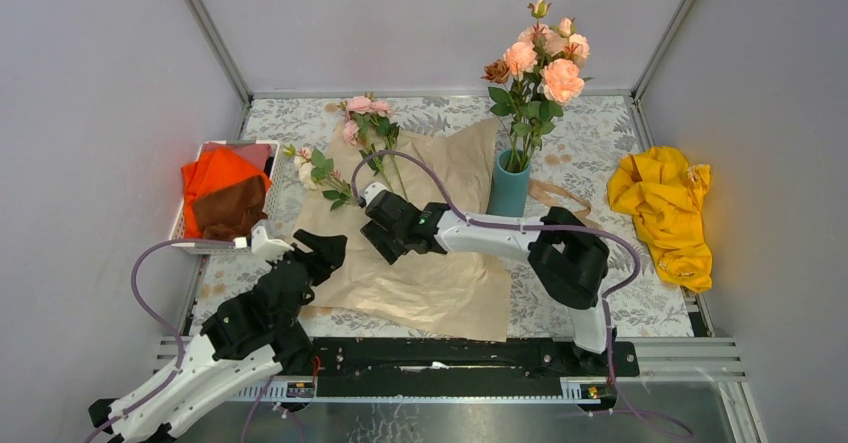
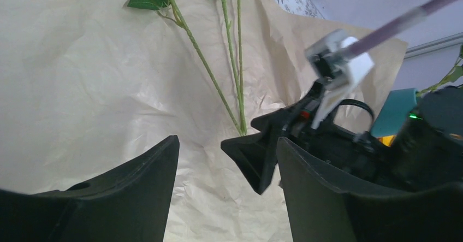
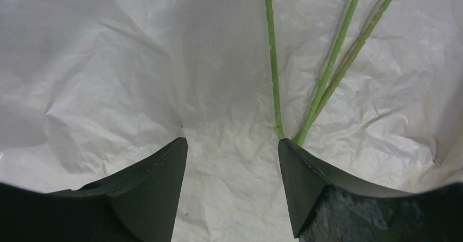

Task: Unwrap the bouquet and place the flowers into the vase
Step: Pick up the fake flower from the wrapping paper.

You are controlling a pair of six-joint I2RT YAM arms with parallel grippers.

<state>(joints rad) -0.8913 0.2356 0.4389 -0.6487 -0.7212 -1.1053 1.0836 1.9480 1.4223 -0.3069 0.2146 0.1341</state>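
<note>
The peach-tan kraft paper (image 1: pixel 430 273) of the bouquet lies spread flat. The teal vase (image 1: pixel 508 189) stands at the paper's back right corner and holds several pink and peach flowers (image 1: pixel 542 58). A few more roses (image 1: pixel 362 113) lie on the paper's far left. Their green stems (image 3: pixel 273 62) run down to my right gripper (image 1: pixel 380 225). That gripper (image 3: pixel 232 143) is open over bare paper, and the stem ends lie below its right fingertip (image 3: pixel 292 154). My left gripper (image 1: pixel 325 251) hovers open over the paper's left edge with nothing between its fingers (image 2: pixel 164 165).
A white basket (image 1: pixel 190 246) with orange (image 1: pixel 212 175) and brown cloths stands at the left. A yellow cloth (image 1: pixel 665 213) lies at the right. Tan ribbon (image 1: pixel 560 195) curls beside the vase. Grey walls close in three sides.
</note>
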